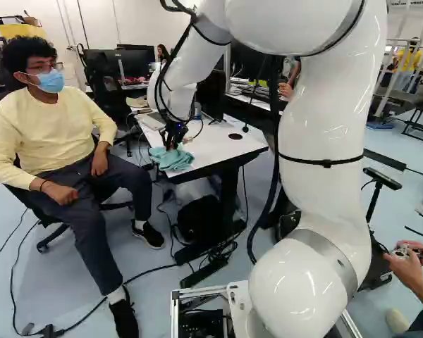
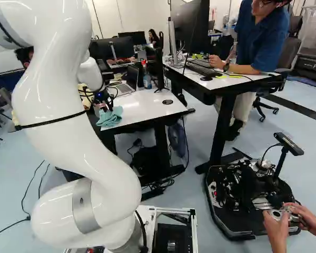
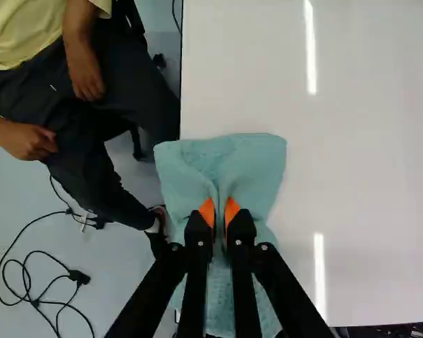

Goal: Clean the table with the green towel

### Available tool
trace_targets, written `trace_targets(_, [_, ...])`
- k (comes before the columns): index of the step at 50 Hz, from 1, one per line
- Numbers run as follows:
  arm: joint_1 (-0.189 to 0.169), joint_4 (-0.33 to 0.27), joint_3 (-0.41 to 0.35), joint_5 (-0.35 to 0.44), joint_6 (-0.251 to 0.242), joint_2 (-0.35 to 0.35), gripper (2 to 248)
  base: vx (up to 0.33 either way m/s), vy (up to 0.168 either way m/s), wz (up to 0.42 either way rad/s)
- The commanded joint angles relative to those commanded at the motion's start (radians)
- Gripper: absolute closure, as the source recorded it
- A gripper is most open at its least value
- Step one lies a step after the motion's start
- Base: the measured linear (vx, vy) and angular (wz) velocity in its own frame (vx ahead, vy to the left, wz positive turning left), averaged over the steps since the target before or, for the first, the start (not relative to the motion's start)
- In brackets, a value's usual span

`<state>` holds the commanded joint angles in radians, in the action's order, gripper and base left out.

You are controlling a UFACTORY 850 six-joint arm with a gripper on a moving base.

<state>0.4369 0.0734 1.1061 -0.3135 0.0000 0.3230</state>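
The gripper (image 1: 172, 141) is low over the near left corner of the white table (image 1: 222, 144), at the end of the reaching arm. In the wrist view the gripper (image 3: 220, 217) is shut on the green towel (image 3: 229, 165), with a fold of cloth pinched between its orange pads. The towel lies bunched around the fingers along the table's edge, part of it reaching past that edge on the side of the seated person. The same towel (image 2: 110, 117) shows at the table corner in the right base view.
A person (image 1: 56, 141) sits close beside the table's left edge. A laptop (image 2: 127, 84) and a bottle (image 2: 147, 79) stand farther back on the table. A second desk (image 2: 221, 79) is to the right, with another robot (image 2: 247, 195) on the floor before it.
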Motion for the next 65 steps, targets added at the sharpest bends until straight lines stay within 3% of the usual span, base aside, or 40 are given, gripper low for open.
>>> trace_targets(22, [0.0, 0.0, 0.0, -0.009, 0.0, 0.002, 211, 0.0, 0.0, 0.0])
trace_targets(65, [0.0, 0.0, 0.0, -0.109, 0.0, 0.002, 211, 0.0, 0.0, 0.0])
